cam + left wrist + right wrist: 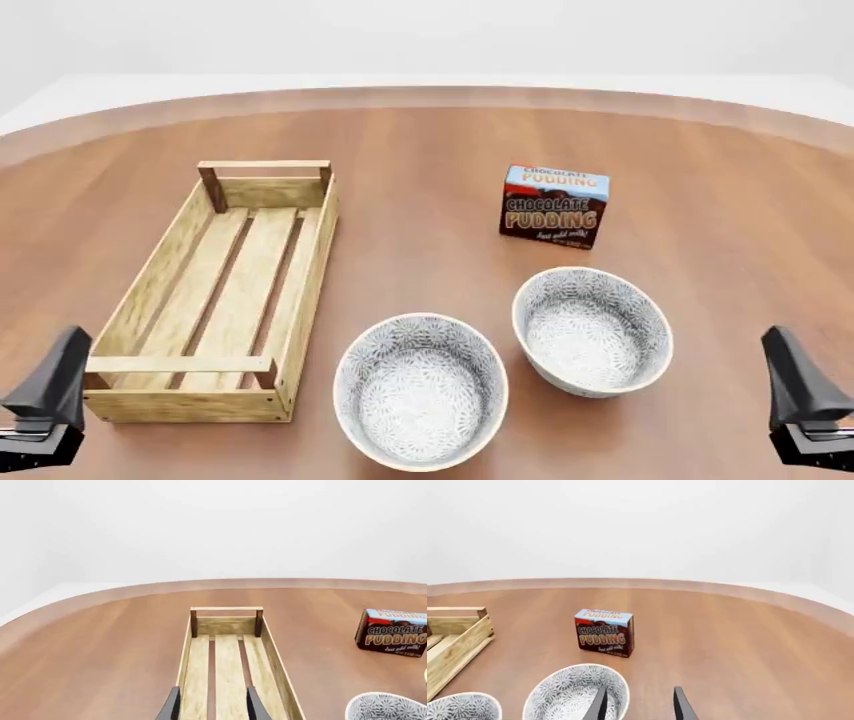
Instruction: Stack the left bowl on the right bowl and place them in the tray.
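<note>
Clearly the left bowl [420, 403] lies between the two hands, nearer to the left hand [47, 400] only by a little. This hand waits at the near end of the tray [147, 300], so the tray's corner stands between it and the bowl. The right bowl [591, 331] sits just beside the left bowl, almost touching it, and the right hand [805, 405] is near to it on the side away from the tray. In both wrist views the fingers are apart and hold nothing.

The tray runs with its long axis away from the arms and has nothing inside. A pudding box [555, 207] stands beyond the right bowl, well apart from the tray — I judge it is not in the way. The stacking is not yet begun; the left hand must first pass the tray's near corner to reach its bowl.
</note>
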### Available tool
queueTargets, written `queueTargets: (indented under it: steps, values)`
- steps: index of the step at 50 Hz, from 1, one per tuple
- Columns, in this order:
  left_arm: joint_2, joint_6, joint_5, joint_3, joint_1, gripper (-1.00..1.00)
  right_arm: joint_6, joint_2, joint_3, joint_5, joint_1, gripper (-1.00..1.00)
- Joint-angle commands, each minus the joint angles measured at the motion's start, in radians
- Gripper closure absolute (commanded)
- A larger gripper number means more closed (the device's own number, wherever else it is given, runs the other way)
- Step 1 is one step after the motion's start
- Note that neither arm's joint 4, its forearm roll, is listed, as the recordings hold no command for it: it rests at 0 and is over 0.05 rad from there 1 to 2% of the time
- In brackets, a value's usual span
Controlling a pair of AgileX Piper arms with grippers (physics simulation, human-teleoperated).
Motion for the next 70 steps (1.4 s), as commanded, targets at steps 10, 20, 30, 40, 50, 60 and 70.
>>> queueTargets:
  steps: [10, 20, 30, 40, 50, 60, 70]
  values:
    - [0.000, 0.000, 0.000, 0.000, 0.000, -1.00, 0.041, 0.135, -0.100, 0.008, 0.075, -1.00]
    - [0.000, 0.000, 0.000, 0.000, 0.000, -1.00, -0.033, 0.314, -0.305, 0.065, 0.212, -1.00]
    - [0.000, 0.000, 0.000, 0.000, 0.000, -1.00, -0.157, 0.548, -0.498, 0.089, 0.326, -1.00]
    - [0.000, 0.000, 0.000, 0.000, 0.000, -1.00, -0.227, 0.817, -0.647, 0.102, 0.483, -1.00]
    - [0.000, 0.000, 0.000, 0.000, 0.000, -1.00, -0.282, 1.053, -0.778, 0.123, 0.598, -1.00]
    - [0.000, 0.000, 0.000, 0.000, 0.000, -1.00, -0.284, 1.212, -0.890, 0.179, 0.673, -1.00]
    - [0.000, 0.000, 0.000, 0.000, 0.000, -1.00, -0.283, 1.351, -0.957, 0.194, 0.704, -1.00]
